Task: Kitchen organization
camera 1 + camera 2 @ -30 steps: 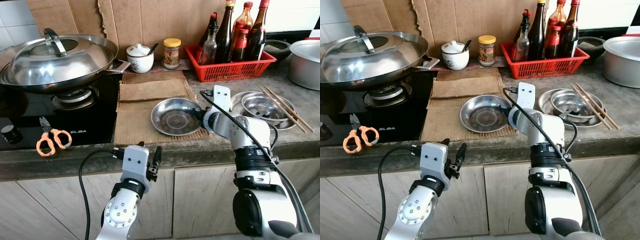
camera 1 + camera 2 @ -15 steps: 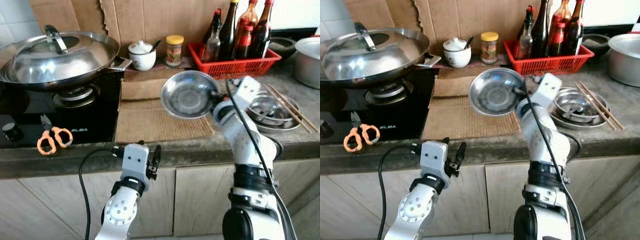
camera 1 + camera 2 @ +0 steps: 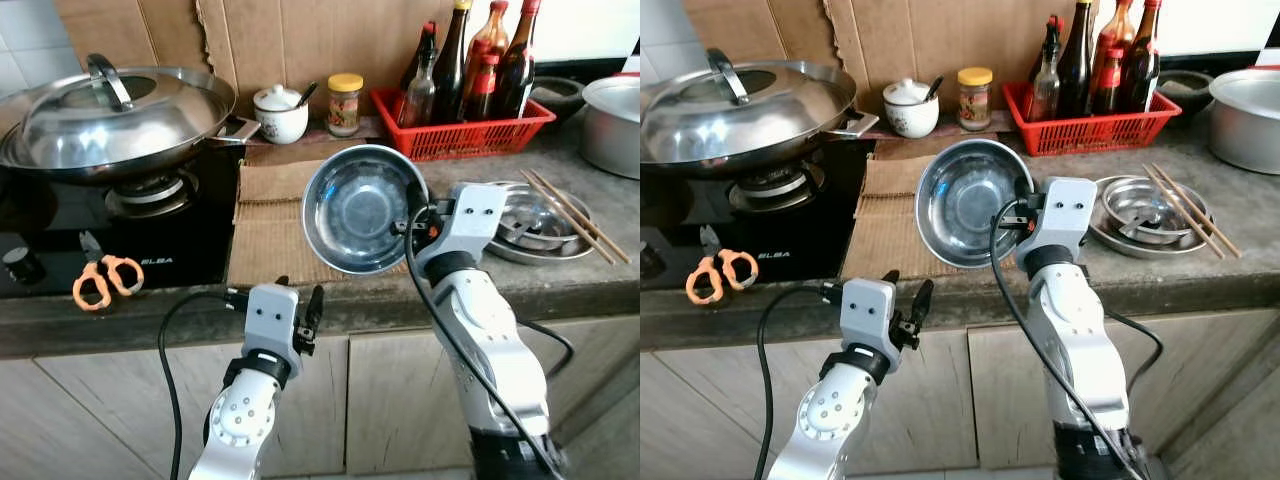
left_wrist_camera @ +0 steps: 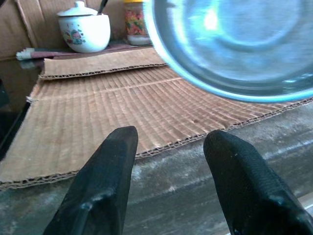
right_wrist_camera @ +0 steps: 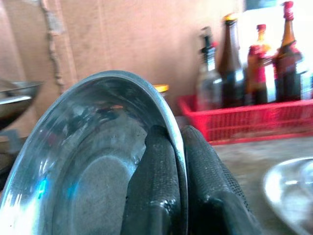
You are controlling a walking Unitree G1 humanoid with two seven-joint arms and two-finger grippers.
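The tidying looks to be in its early or middle part. The right claw [image 5: 168,191] grips a steel bowl [image 3: 365,208] by its rim, one finger inside and one outside the edge, and holds it in the air, tilted up on edge so its hollow faces the camera. Under the bowl lies the cardboard mat [image 3: 275,225] on the worktop [image 3: 420,290], with nothing standing on it. Just past the claw on the robot's right sits a small stack of steel dishes [image 3: 535,225], touching the worktop, with a pair of chopsticks [image 3: 572,212] lying across its far edge. That stack seems the likely place for the bowl, so my reading is: bowl picked up, setting down not yet done. Left untouched, as far as can be judged, are the orange scissors [image 3: 103,277] on the hob [image 3: 60,230], well apart on the left.

The right arm is bent up from below the worktop edge, its wrist cocked so the claw points toward the robot's left with the bowl out beyond it.

The left claw [image 4: 168,181] hangs low, just above the worktop's front edge, its two fingers spread apart with nothing between them, pointing toward the mat and the underside of the bowl.
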